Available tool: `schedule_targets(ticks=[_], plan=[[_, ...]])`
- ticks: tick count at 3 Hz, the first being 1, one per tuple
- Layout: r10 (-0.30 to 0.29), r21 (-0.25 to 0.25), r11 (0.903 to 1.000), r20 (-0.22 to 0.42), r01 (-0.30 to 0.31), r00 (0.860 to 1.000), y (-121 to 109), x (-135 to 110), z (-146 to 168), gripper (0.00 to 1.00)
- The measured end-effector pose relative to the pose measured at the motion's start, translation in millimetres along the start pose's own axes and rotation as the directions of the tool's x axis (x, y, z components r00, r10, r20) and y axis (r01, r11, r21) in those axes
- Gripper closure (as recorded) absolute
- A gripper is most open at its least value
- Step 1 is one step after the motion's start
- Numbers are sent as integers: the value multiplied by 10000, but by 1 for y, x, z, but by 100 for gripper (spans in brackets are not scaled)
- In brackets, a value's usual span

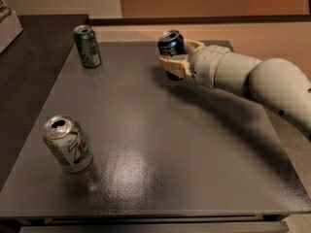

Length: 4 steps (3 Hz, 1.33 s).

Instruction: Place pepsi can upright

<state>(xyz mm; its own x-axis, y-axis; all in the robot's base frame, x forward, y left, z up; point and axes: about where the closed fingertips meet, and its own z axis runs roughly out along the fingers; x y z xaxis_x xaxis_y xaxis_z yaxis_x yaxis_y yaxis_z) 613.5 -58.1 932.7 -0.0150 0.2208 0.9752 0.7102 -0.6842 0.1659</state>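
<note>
The pepsi can (170, 44) is dark navy with a silver top. It stands about upright, slightly tilted, near the far edge of the grey table (160, 144), right of the middle. My gripper (176, 56) comes in from the right on a white arm (252, 79). Its tan fingers (171, 63) are closed around the can's sides. Whether the can's base rests on the table or hangs just above it, I cannot tell.
A green can (87, 45) stands upright at the far left of the table. A white-silver can with red and green print (66, 143) stands upright at the near left. A dark counter (29, 72) runs along the left side.
</note>
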Motion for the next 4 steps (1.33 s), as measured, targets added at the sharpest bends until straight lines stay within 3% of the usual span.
schedule_targets(ticks=[1,3,4], plan=[[462,-32,9989,120,-461,9989,1,-6,4,100],[1498,-23,9887,-565,-1501,9871,5,-16,13,100],[1665,97,9860,-781,-1663,9829,5,-17,16,100]])
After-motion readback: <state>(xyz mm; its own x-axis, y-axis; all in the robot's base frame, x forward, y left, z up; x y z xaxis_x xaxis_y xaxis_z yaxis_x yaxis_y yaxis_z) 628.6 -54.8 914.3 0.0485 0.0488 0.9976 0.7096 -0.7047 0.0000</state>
